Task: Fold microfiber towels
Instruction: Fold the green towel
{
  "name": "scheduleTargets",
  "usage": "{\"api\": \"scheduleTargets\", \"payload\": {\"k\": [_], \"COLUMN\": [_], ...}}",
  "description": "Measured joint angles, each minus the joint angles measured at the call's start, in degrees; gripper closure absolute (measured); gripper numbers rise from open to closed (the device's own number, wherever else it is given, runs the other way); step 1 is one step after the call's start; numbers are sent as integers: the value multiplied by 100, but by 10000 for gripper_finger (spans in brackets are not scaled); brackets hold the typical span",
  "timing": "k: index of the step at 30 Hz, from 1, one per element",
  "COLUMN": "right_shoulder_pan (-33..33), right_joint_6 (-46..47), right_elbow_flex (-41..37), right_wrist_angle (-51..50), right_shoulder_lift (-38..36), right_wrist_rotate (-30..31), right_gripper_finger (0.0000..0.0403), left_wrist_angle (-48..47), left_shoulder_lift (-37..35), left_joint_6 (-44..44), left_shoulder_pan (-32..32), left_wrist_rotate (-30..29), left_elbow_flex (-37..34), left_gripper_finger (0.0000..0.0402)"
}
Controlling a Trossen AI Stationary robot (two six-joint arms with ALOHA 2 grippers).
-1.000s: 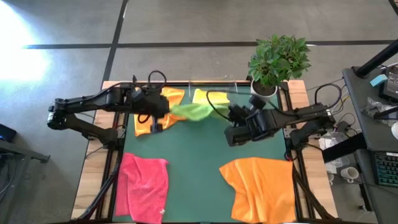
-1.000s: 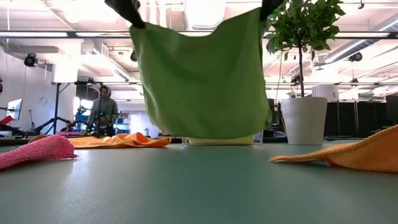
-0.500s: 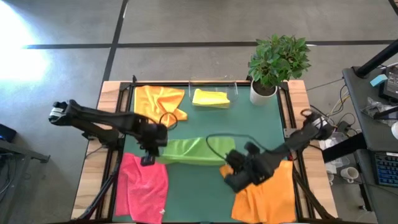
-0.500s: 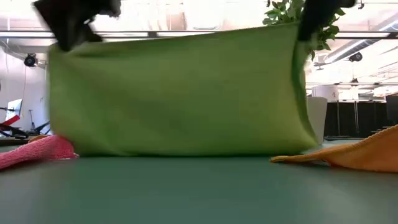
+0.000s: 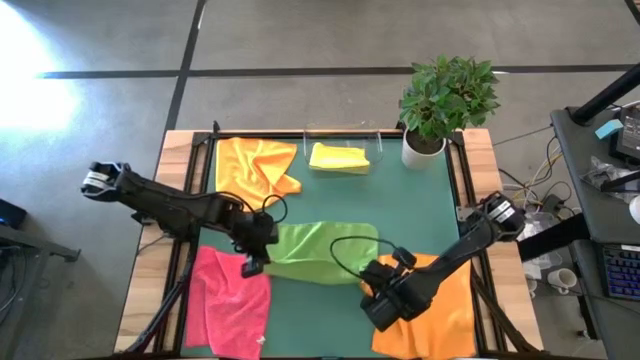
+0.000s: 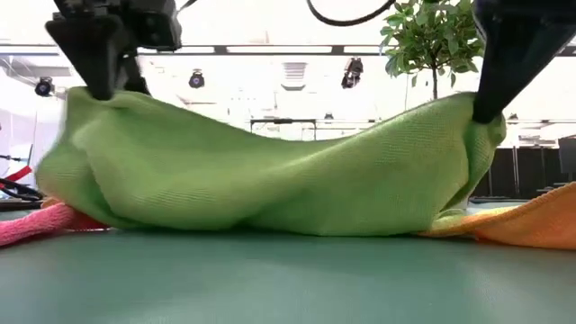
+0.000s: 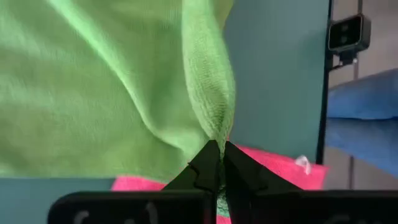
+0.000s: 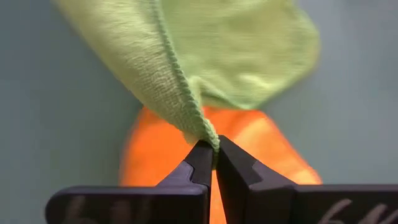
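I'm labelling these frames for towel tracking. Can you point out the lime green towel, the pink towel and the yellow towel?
lime green towel [image 5: 320,252]: high view, middle of the sagging cloth.
pink towel [image 5: 232,305]: high view, centre of the cloth.
yellow towel [image 5: 338,157]: high view, centre of the folded cloth.

Grey concrete floor [image 5: 300,35], potted plant [image 5: 447,100], bright ceiling lights [image 6: 297,49].

One towel [image 5: 315,250] sags across the worktop's [image 5: 330,195] middle — its left end over a towel [image 5: 232,300] at the front left corner, its right end over another [image 5: 445,300] front right. Two more [image 5: 258,165] [image 5: 338,156] lie along the back edge, a plant [image 5: 445,100] at the back right corner.
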Motion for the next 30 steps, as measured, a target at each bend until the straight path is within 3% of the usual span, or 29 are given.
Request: {"api": "scheduleTargets", "payload": {"k": [6,11,18,30], "right_shoulder_pan": [-439,-992,-1494,-1909], "right_joint_6": [200,-296,-976,-1636], "right_elbow_flex": [-118,-382,-833,-747], "right_wrist_angle": [-901,-885,-466,-433], "right_shoulder_lift": [-293,-449,-451,-493], "right_wrist_rotate": [70,57,-536,-584], "right_gripper_finger": [394,394,394,394], "left_wrist_angle": [-150,-399,-388,-397], "left_shoulder_lift": [6,6,269,1066], "left_joint_6": [172,188,339,846], "left_shoulder_pan": [164,338,522,604], "left_wrist_rotate": [-830,-1783,-1887,-2088], "left_elbow_flex": [10,6,-69,-76], "left_gripper_finger": [401,401,401,401]}}
